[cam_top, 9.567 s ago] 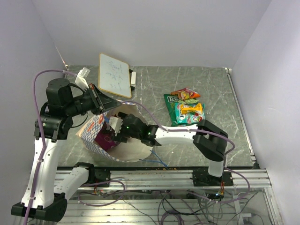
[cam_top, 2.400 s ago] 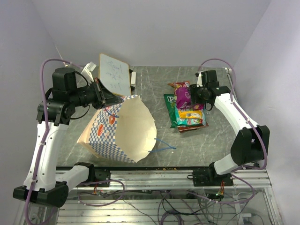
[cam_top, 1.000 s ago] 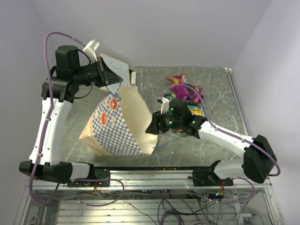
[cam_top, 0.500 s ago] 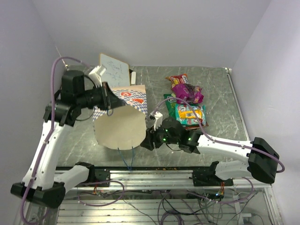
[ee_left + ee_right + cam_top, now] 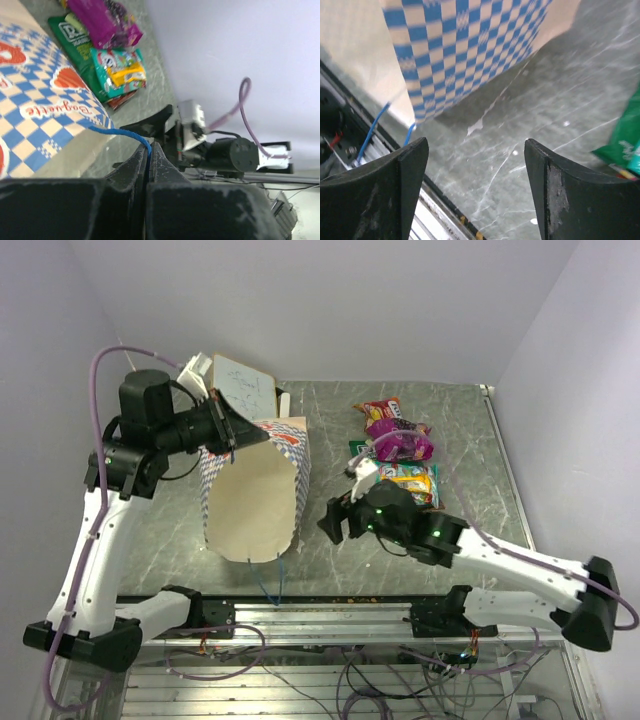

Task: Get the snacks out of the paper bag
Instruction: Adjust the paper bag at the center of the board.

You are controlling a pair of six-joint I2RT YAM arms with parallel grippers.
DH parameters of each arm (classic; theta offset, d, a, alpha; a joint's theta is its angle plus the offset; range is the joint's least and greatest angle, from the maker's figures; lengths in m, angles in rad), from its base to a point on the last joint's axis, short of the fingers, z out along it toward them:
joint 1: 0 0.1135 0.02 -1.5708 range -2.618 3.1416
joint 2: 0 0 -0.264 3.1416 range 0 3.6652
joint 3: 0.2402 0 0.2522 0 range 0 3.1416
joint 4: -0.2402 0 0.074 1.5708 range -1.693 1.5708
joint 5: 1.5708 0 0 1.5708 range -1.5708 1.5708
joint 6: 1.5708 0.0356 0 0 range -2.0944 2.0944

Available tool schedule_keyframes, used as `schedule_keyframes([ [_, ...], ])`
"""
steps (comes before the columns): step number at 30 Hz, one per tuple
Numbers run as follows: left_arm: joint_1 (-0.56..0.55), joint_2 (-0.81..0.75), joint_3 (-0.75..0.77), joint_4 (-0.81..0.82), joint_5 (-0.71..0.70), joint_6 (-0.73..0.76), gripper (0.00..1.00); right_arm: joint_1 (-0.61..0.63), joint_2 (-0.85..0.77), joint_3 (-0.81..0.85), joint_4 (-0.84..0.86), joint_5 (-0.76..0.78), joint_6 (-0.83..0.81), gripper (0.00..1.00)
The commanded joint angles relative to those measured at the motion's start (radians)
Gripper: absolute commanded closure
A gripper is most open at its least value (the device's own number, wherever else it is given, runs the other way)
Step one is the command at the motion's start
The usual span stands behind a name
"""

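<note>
My left gripper (image 5: 149, 150) is clamping the blue cord handle (image 5: 125, 133), holding the paper bag (image 5: 258, 490) up, I'd guess for access. My right gripper (image 5: 475, 165) is hanging wide open and empty just beside it. The snacks (image 5: 398, 455) are lying piled on the table (image 5: 480, 440), just right of centre.

Blue-checked paper bag (image 5: 289, 443), magenta packet (image 5: 400, 444)

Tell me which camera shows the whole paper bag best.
The top external view: the paper bag shows whole, held by the left gripper. The left wrist view catches only a checkered corner and the blue cord; the right wrist view, just one checkered side.
</note>
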Motion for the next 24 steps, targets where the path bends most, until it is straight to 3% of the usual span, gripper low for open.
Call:
schedule_keyframes([
  [1,-0.006,0.051,0.108,0.060,0.018,-0.146,0.93,-0.002,-0.151,0.089,-0.072,0.227,-0.037,0.19],
  [6,-0.011,0.052,0.034,0.290,0.082,-0.336,0.93,-0.002,-0.162,0.274,-0.147,0.456,-0.063,0.02],
  [9,-0.011,0.076,0.018,0.341,0.096,-0.388,0.93,-0.002,-0.072,0.441,-0.282,0.531,-0.063,0.00],
  [15,0.033,0.179,0.131,-0.005,0.020,-0.188,0.93,-0.002,0.033,0.632,-0.482,0.573,0.079,0.00],
  [24,0.292,0.283,0.270,-0.277,-0.067,0.067,0.93,-0.008,0.074,0.727,-0.612,0.467,0.229,0.00],
])
